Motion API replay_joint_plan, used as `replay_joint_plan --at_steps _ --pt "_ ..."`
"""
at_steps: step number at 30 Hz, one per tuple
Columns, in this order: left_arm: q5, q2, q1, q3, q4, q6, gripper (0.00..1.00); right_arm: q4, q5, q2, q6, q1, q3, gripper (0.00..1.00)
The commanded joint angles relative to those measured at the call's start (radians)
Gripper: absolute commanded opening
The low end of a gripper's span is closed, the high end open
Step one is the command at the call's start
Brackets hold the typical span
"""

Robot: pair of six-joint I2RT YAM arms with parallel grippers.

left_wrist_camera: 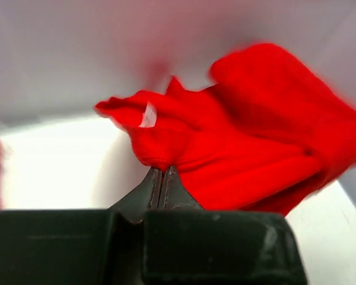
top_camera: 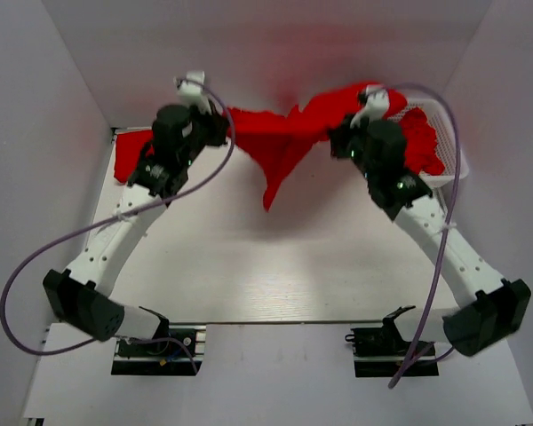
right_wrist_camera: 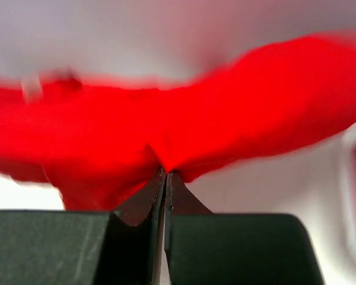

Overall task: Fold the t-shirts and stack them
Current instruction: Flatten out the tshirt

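Observation:
A red t-shirt (top_camera: 280, 142) hangs stretched between my two grippers above the far part of the table, its lower part drooping to a point. My left gripper (top_camera: 220, 122) is shut on its left edge; the left wrist view shows the fingertips (left_wrist_camera: 162, 171) pinching a fold of the cloth (left_wrist_camera: 243, 142), with a white label (left_wrist_camera: 148, 115) near it. My right gripper (top_camera: 342, 135) is shut on its right edge; the right wrist view shows the pinch (right_wrist_camera: 166, 172) on the cloth (right_wrist_camera: 166, 127). More red t-shirts (top_camera: 422, 142) lie in a white basket (top_camera: 451, 146) at far right.
Another red cloth (top_camera: 130, 160) lies on the table at the far left, behind my left arm. White walls close in the table at the back and both sides. The pale wooden tabletop (top_camera: 275, 266) lies below the hanging shirt.

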Motion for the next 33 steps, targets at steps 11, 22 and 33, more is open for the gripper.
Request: replay_joint_plan --at_steps 11,22,33 --pt "0.006 -0.352 0.014 -0.749 -0.3 -0.307 1.0 -0.207 -0.38 -0.161 0.155 -0.018 -0.635 0.9" --pt "-0.134 -0.222 0.034 -0.519 -0.239 -0.235 1.0 -0.261 -0.093 -0.067 0.113 -0.029 -0.402 0.9" --pt "0.07 0.436 0.025 -0.057 -0.233 -0.106 1.0 -0.278 -0.032 0.277 0.143 -0.049 -0.192 0.9"
